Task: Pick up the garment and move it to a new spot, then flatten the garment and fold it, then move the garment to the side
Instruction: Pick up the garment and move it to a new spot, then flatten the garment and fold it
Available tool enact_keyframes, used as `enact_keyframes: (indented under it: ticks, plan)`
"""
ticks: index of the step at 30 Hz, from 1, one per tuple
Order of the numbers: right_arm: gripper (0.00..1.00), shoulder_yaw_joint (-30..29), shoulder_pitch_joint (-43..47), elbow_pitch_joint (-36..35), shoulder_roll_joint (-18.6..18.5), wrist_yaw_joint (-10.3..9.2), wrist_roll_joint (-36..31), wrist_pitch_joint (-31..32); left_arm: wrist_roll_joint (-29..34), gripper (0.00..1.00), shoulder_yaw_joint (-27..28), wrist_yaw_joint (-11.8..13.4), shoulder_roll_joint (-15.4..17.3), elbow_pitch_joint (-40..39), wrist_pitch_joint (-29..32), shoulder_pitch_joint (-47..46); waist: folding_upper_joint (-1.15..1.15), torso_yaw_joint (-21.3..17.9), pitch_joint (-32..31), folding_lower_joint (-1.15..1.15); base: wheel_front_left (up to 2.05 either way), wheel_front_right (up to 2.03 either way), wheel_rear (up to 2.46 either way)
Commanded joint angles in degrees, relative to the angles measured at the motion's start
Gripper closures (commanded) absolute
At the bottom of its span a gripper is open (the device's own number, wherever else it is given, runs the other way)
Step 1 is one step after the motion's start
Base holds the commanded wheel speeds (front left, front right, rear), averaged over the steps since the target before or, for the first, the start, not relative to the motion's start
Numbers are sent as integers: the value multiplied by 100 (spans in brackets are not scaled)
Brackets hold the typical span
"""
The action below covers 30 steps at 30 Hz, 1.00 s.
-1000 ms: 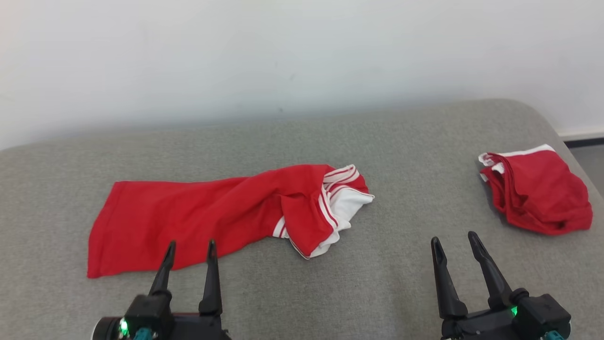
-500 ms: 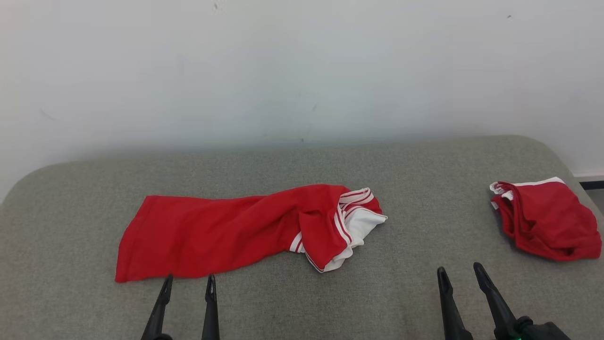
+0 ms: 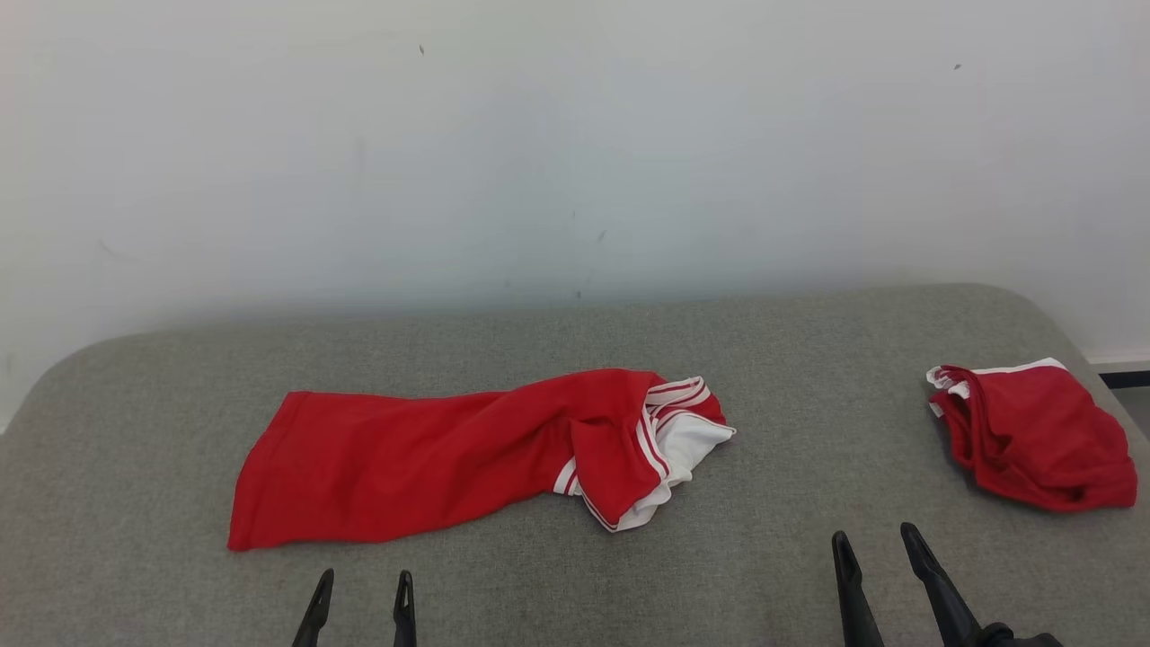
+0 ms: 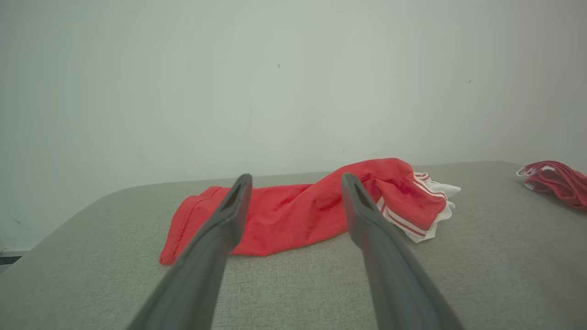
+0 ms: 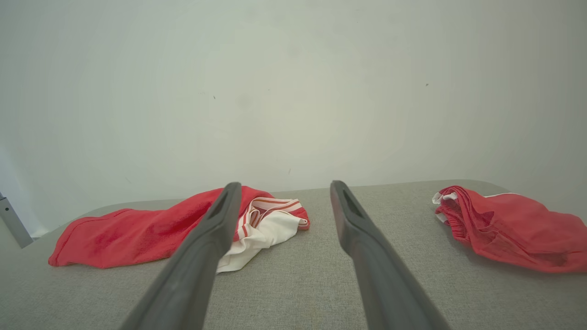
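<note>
A long red garment [image 3: 431,458] with white-striped trim lies crumpled across the middle of the grey padded surface [image 3: 809,377]; it also appears as the red garment [image 4: 293,215] in the left wrist view and the garment [image 5: 137,233] in the right wrist view. My left gripper [image 3: 364,580] is open, just in front of the garment's near edge and apart from it; the left gripper [image 4: 295,178] holds nothing. My right gripper [image 3: 873,535] is open over bare surface to the right of the garment; the right gripper [image 5: 285,184] is empty.
A second red garment [image 3: 1033,440] with white trim lies bunched at the right end of the surface, near its rounded edge; the same bunch [image 5: 504,233] is right of my right fingers. A pale wall [image 3: 575,162] stands directly behind the surface.
The camera has tilted up, so the whole picture has slid down. Both grippers have drawn back toward me; the left fingertips no longer overlap the garment's near edge. Both stay open.
</note>
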Motion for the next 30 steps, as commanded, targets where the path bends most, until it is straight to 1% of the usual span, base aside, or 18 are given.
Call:
enact_keyframes:
  ticks: [1,7,18,30]
  plan:
    - [0,5,55,-1,4,3,-18,-9,-9,0,18,-25,-14,34,-18,85,0,-10,-12,1,0,0,0]
    - [0,1,93,24,8,3,16,-9,28,0,29,-22,-30,123,-18,76,0,-14,-14,1,0,0,0]
    - [0,23,99,66,-10,3,52,-9,190,0,-59,62,-35,161,-18,82,0,-17,-64,1,0,0,0]
    - [0,8,129,66,-59,3,71,-9,173,0,-143,101,-38,202,-18,69,0,-28,-106,1,0,0,0]
